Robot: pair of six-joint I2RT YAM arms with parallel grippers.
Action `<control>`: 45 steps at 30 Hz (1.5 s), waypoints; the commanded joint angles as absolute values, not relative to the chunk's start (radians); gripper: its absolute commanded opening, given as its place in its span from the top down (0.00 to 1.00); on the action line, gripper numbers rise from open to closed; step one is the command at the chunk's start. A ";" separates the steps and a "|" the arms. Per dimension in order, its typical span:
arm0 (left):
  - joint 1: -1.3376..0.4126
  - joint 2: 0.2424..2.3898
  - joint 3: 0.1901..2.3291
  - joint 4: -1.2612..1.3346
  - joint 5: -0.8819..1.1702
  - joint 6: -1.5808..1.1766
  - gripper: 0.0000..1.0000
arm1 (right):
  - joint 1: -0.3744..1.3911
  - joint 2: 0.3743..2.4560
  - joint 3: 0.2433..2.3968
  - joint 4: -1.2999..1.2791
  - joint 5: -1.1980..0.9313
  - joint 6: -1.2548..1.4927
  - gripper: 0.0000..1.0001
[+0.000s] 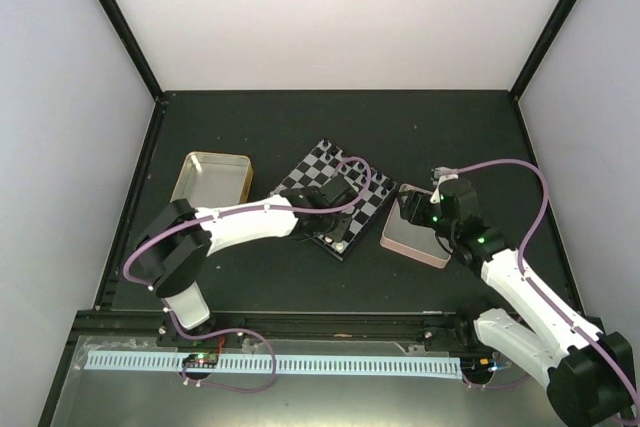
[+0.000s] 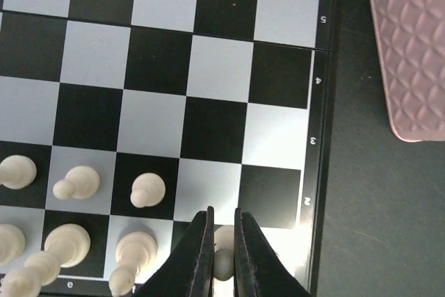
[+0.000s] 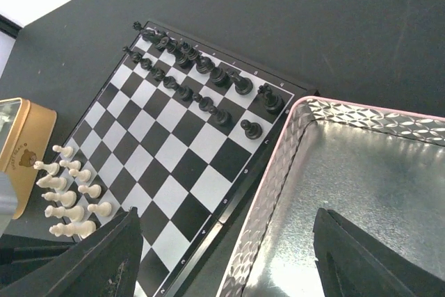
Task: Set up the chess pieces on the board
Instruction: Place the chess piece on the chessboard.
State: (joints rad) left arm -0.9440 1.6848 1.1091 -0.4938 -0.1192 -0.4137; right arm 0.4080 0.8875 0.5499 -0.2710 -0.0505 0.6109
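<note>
The left tool (image 2: 224, 217) is pinched narrow on one cream piece (image 2: 224, 243) at a corner square of the board (image 2: 215, 67), beside the other cream pieces (image 2: 146, 189) in two rows. The right tool (image 3: 233, 262) hangs wide and empty over the pink tray (image 3: 278, 165), just beside the board, whose far rows hold the black pieces (image 3: 201, 67)

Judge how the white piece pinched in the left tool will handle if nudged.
Probably light and rigid: the white piece is tiny beside the left tool. Its round shape may slip or roll; a tip could knock the neighbouring piece.
</note>
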 commanded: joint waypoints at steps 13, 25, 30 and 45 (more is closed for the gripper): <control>-0.948 1.804 1.177 -0.459 -0.172 -0.341 0.98 | 0.404 0.922 0.552 -0.267 0.000 0.625 0.31; -0.940 1.834 1.181 -0.455 -0.177 -0.333 0.95 | 0.403 0.945 0.559 -0.269 -0.003 0.623 0.31; -0.939 1.830 1.181 -0.460 -0.181 -0.329 0.84 | 0.403 0.949 0.564 -0.268 -0.010 0.626 0.31; -0.935 1.629 1.192 -0.479 -0.176 -0.418 0.60 | 0.399 0.958 0.667 -0.496 0.214 0.671 0.37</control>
